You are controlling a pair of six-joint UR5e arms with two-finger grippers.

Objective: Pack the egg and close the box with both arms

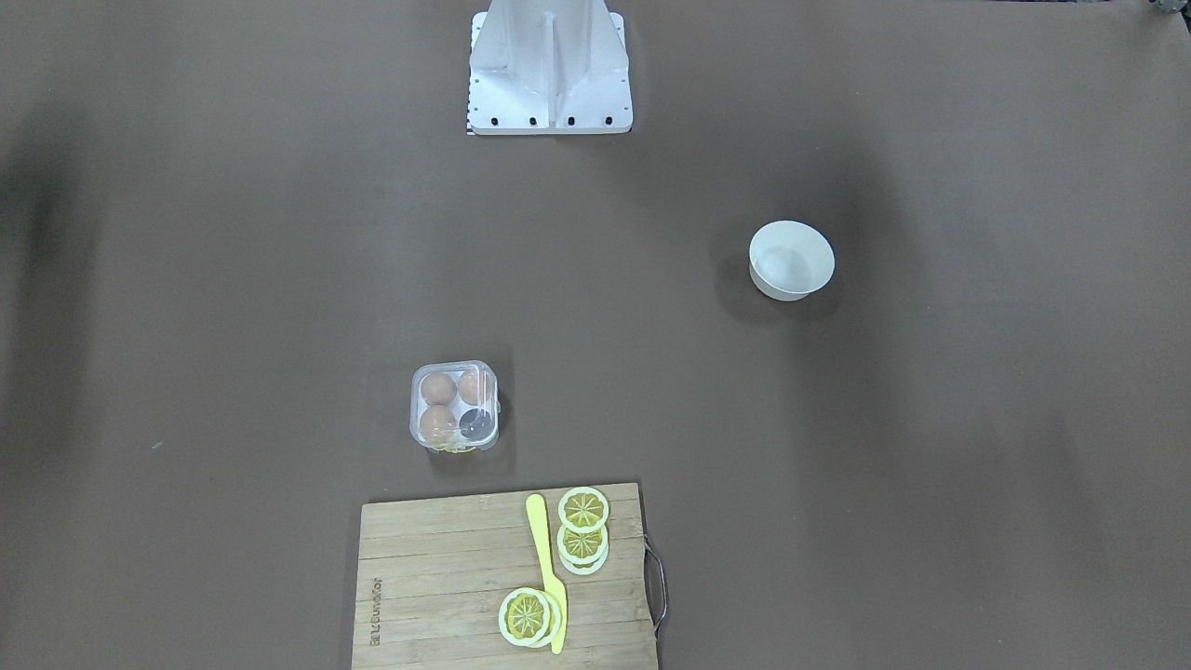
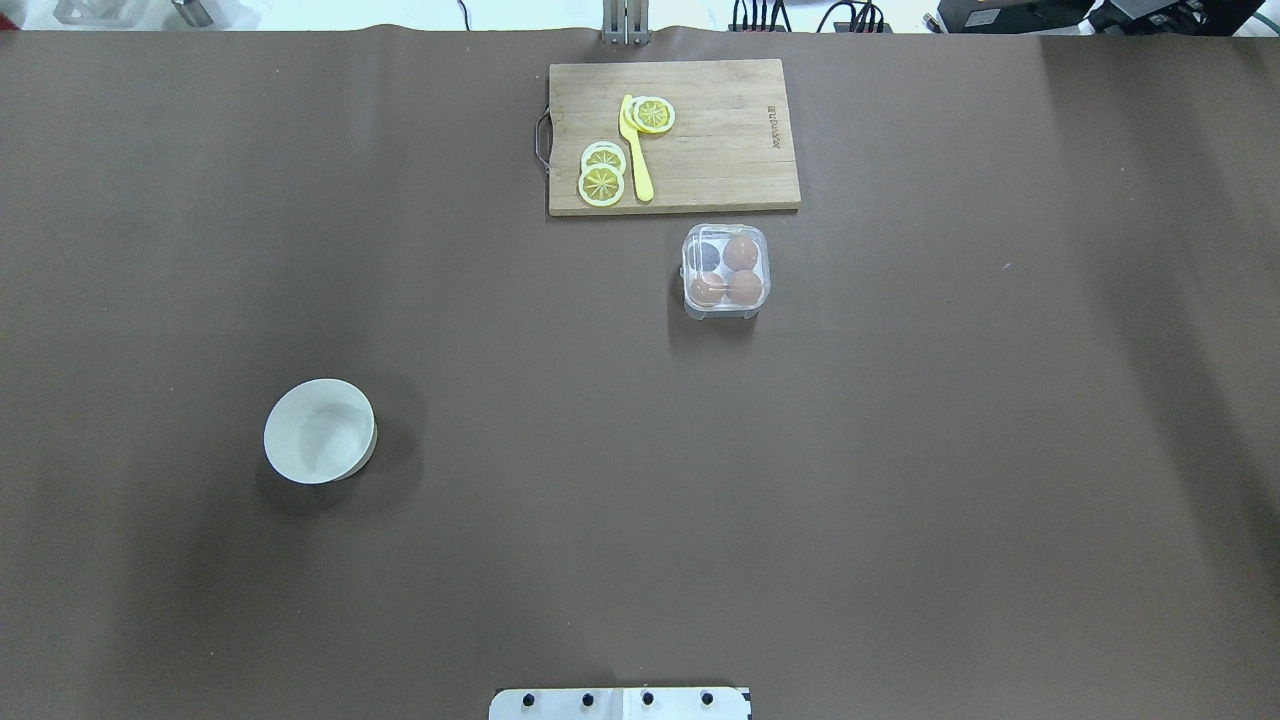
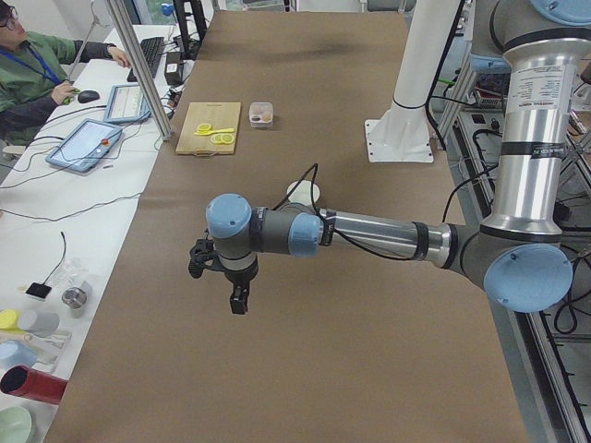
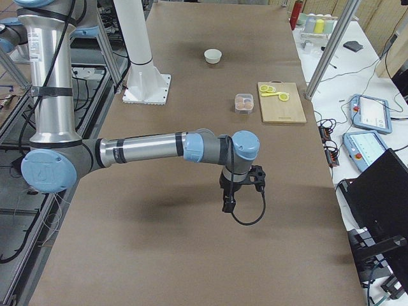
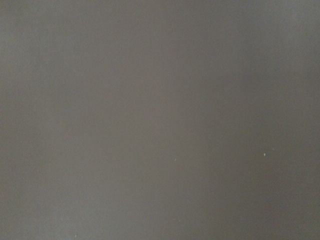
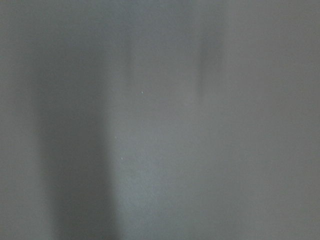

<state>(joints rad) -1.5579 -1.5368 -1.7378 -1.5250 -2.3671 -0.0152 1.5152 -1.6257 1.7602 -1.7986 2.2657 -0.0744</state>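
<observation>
Three smooth oval light-brown eggs point(image 2: 741, 251) sit in the small square clear-plastic box point(image 2: 725, 313), at 1 o'clock from table centre. One cell is empty. I cannot tell if the lid is latched.

An off-centre press might crack a shell or skid the box into the wooden cutting board point(image 2: 720, 150) just beyond, at 12 o'clock. The round white bowl point(image 2: 318, 432) at 8 o'clock sits well apart.

The black left gripper point(image 3: 238, 300) and black right gripper point(image 4: 228, 204) hang far off at the table ends; I cannot tell how their fingers stand.

Soft, even light falls from above; broad dim shadow bands cross the matte worktop point(image 2: 900, 500). Fixed views are sharp; both wrist views show only blurred grey.
</observation>
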